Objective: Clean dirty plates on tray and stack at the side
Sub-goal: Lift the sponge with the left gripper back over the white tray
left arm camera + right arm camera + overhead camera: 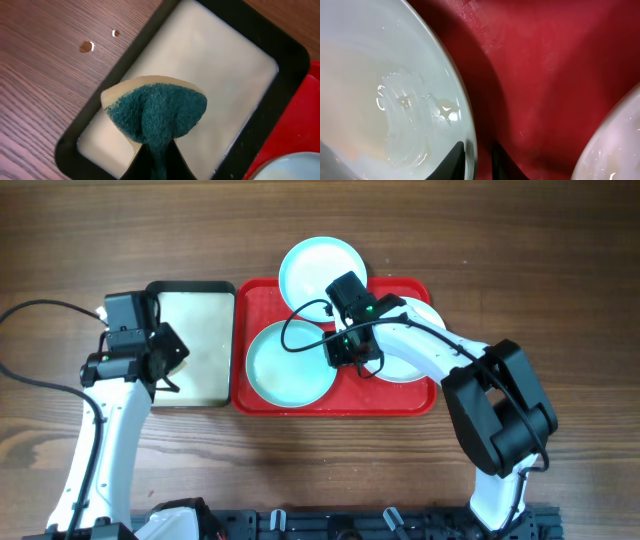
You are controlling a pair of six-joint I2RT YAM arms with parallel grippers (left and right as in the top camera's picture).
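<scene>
A pale aqua plate [285, 365] lies in the left half of the red tray [400, 402]. My right gripper [345, 355] is closing on its right rim. In the right wrist view the fingers [479, 155] straddle that rim, and the plate [395, 100] shows a wet, faintly orange film. A second aqua plate [318, 268] lies across the tray's back edge. The white plate [408, 368] lies at the tray's right, partly under my right arm. My left gripper [159, 165] is shut on a green-faced sponge [160, 112] above the black-rimmed tray [290, 55].
The black-rimmed tray with a cream inside [190, 345] lies against the red tray's left side. Two small droplets [87, 46] lie on the wooden table beside it. The red tray floor [555, 75] and the white plate's edge [615, 145] show in the right wrist view.
</scene>
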